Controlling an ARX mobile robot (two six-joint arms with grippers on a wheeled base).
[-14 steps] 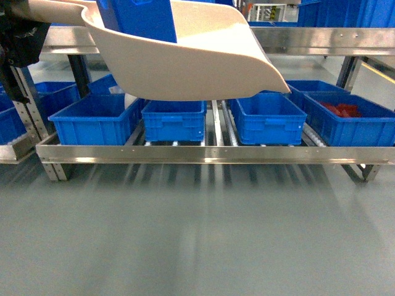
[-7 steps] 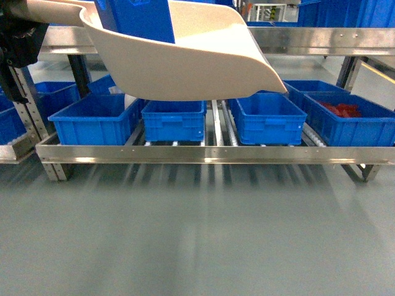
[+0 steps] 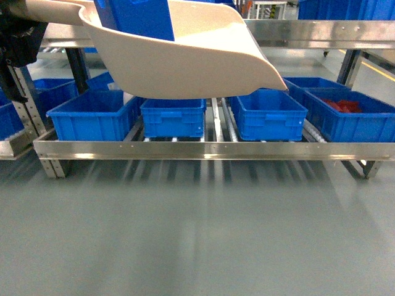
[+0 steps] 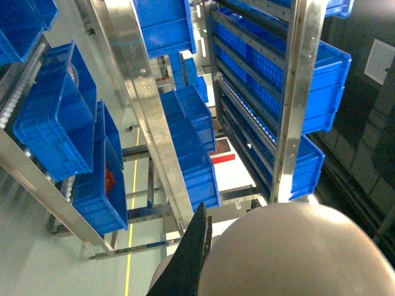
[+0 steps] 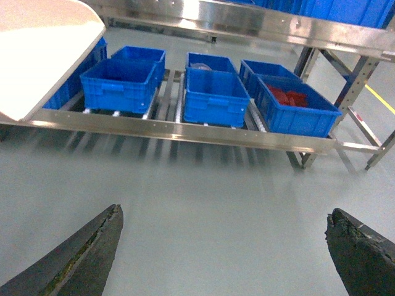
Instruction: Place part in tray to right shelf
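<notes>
Cream plastic filled the top of the head view: a scoop-shaped tray [image 3: 185, 58] held high on the left arm, with a bright-blue part [image 3: 139, 18] standing in its deep end, only its lower body in frame. Below and beyond it ran the right shelf [image 3: 210, 150], a stainless-steel rack with a shiny front rail, where 4 blue crates sat on the roller tracks: a left crate [image 3: 89, 115], a second crate [image 3: 173, 117], a third crate [image 3: 268, 115], and a right-hand crate [image 3: 349, 117] holding red pieces [image 3: 342, 105].

The right gripper [image 5: 225, 246] hung over bare grey floor [image 3: 197, 234], its jaws spread wide and holding nothing. The left gripper [image 4: 188, 262] showed only as 1 dark finger against the tray's rounded underside, so I could not tell how its jaws stood.

The robot seemed to be in the approach, well short of the rail. To do this well, I judged it should keep the tray level so the part would not slide toward the low lip, close squarely on the rail, and only then tip or hand off over 1 crate.
</notes>
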